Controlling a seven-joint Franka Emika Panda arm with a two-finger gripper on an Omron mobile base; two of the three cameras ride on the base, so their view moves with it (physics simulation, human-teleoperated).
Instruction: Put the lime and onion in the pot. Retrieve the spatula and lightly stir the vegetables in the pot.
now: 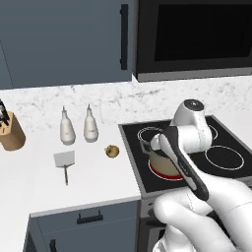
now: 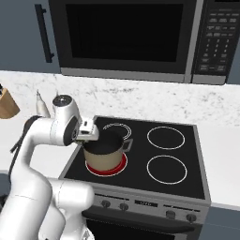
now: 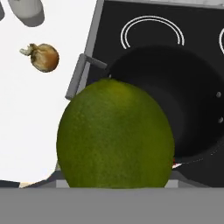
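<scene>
Filling the jaws — lime (image 3: 114, 135) above pot (image 3: 175, 100).

I see a big round yellow-green lime (image 3: 116, 135) close before my camera, over the near rim of the dark-walled round pot (image 3: 183, 100) on the black stovetop (image 3: 127, 13). A small yellow-brown papery onion (image 3: 43, 57) lies on the white counter (image 3: 30, 113), well apart from the pot.

One lime (image 3: 114, 135), one onion (image 1: 112, 151), one pot (image 2: 104, 155), one spatula (image 1: 64, 162), two bottles (image 1: 67, 128).
</scene>
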